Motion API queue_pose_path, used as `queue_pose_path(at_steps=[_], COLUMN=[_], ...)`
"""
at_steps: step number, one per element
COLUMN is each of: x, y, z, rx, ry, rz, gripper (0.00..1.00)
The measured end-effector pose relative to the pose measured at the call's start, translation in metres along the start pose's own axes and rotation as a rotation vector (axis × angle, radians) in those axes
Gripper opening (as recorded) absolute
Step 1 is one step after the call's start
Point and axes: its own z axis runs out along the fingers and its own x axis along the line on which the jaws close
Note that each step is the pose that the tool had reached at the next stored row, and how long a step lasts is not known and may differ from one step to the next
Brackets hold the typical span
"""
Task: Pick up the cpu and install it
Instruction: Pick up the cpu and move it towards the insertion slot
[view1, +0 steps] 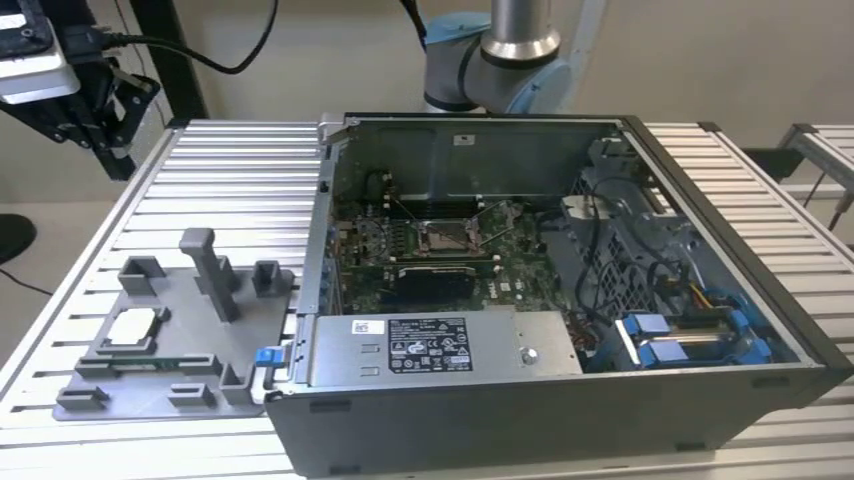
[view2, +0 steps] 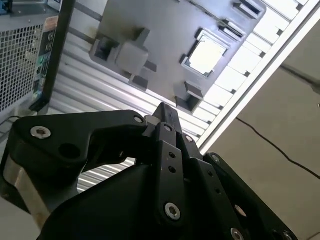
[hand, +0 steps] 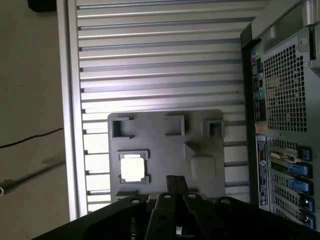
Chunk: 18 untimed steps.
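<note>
The cpu (view1: 130, 327) is a small silvery-white square chip lying flat in a recess of the grey tray (view1: 174, 395), at the exterior view's left. Both wrist views look down on the cpu (view2: 207, 52) (hand: 133, 167) in the tray (view2: 165, 25) (hand: 200, 130). My gripper (view1: 100, 130) hangs high above the table, up and to the left of the tray in the exterior view. Its black fingers (view2: 164, 117) (hand: 175, 181) are pressed together with nothing between them, well clear of the chip. The open processor socket (view1: 445, 237) sits on the motherboard inside the case.
An open computer case (view1: 721, 400) lies on the slatted metal table (view1: 240, 170), right of the tray. A large silver labelled power-supply box (view1: 441, 345) fills its near side, with cables and blue drive brackets (view1: 681, 335) at the exterior view's right. Grey blocks and a post (view1: 214, 270) rise from the tray.
</note>
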Motion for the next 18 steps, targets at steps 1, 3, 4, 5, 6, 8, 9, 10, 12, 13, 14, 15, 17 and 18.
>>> queue_pose_path(at_steps=[1, 3, 4, 5, 6, 8, 9, 10, 12, 13, 14, 15, 17, 18], x=[0.0024, 0.0077, 0.0095, 0.0112, 0.0126, 0.0155, 0.0169, 0.0187, 0.0223, 0.0239, 0.0256, 0.0274, 0.0310, 0.0326], y=[0.0004, 0.0006, 0.0005, 0.0005, 0.0004, 0.0003, 0.0002, 0.0002, 0.0001, 0.0000, -0.0001, -0.0003, -0.0006, -0.0007], z=[0.0000, 0.0000, 0.0000, 0.0001, 0.0001, 0.0003, 0.0003, 0.0003, 0.0007, 0.0010, 0.0012, 0.0016, 0.0021, 0.0023], rx=[0.0000, 0.0000, 0.0001, -0.0001, -0.0001, -0.0003, -0.0004, -0.0004, -0.0005, -0.0005, -0.0005, -0.0005, -0.0005, -0.0005], ry=[0.0000, 0.0000, 0.0002, 0.0003, 0.0006, 0.0010, 0.0013, 0.0014, 0.0015, 0.0016, 0.0017, 0.0017, 0.0020, 0.0019], rz=[0.000, 0.000, -0.001, -0.004, -0.009, -0.017, -0.021, -0.024, -0.026, -0.027, -0.028, -0.029, -0.031, -0.032], gripper=[0.00, 0.00, 0.00, 0.00, 0.00, 0.00, 0.00, 0.00, 0.00, 0.00, 0.00, 0.00, 0.00, 0.00])
